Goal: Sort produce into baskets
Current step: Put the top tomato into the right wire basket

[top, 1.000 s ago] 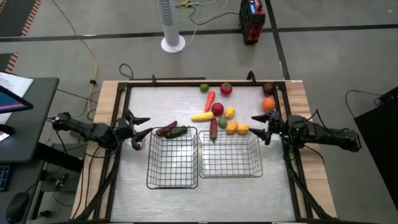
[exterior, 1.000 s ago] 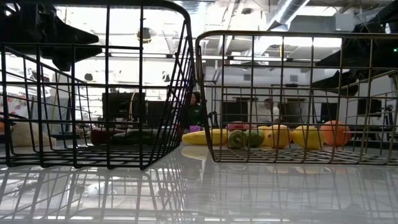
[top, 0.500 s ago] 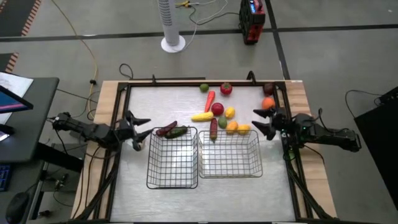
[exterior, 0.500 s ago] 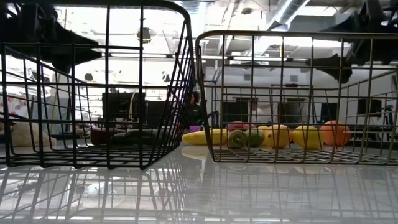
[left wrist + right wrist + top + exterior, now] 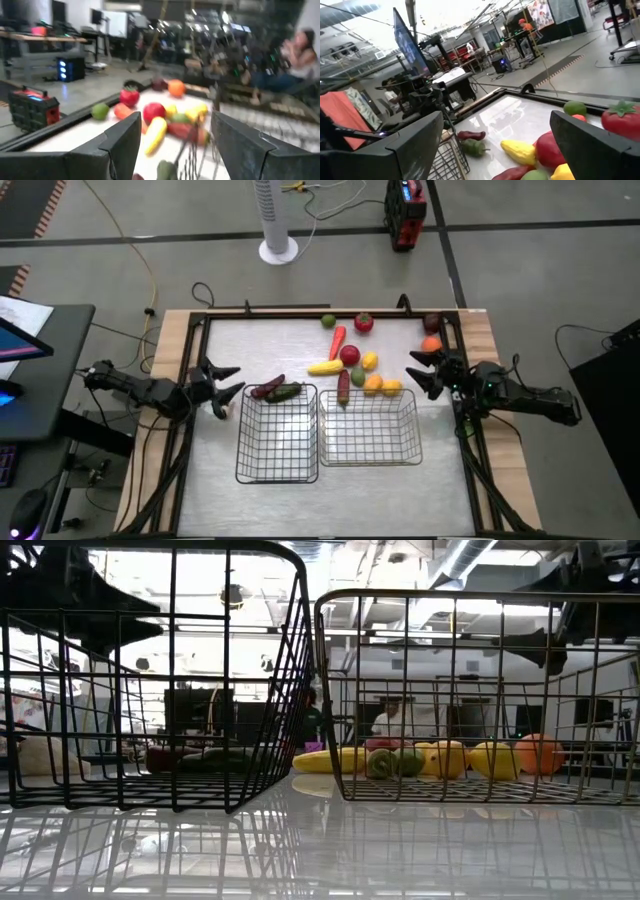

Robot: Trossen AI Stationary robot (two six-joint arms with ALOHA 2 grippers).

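Two wire baskets point(image 5: 278, 432) point(image 5: 368, 425) stand side by side on the table's near half. The produce lies behind them. A cluster point(image 5: 352, 368) holds a red apple, a yellow corn, a lemon and a maroon long piece. A tomato point(image 5: 364, 322), a lime point(image 5: 328, 321), an orange point(image 5: 431, 346) and a purple piece point(image 5: 432, 323) lie farther back. A maroon and a green pepper point(image 5: 276, 390) rest against the left basket's far rim. My left gripper point(image 5: 226, 384) hovers open at the table's left edge. My right gripper point(image 5: 420, 372) hovers open at the right edge, near the orange.
A raised dark frame point(image 5: 300, 314) borders the table. Bare tabletop point(image 5: 330, 500) lies in front of the baskets. Beyond the far edge stand a white fan base point(image 5: 278, 248) and a red box point(image 5: 405, 215). People show in the room behind in the low view.
My right gripper has risen a little and tipped its fingers upward, staying open near the orange. The produce and the baskets have not moved.
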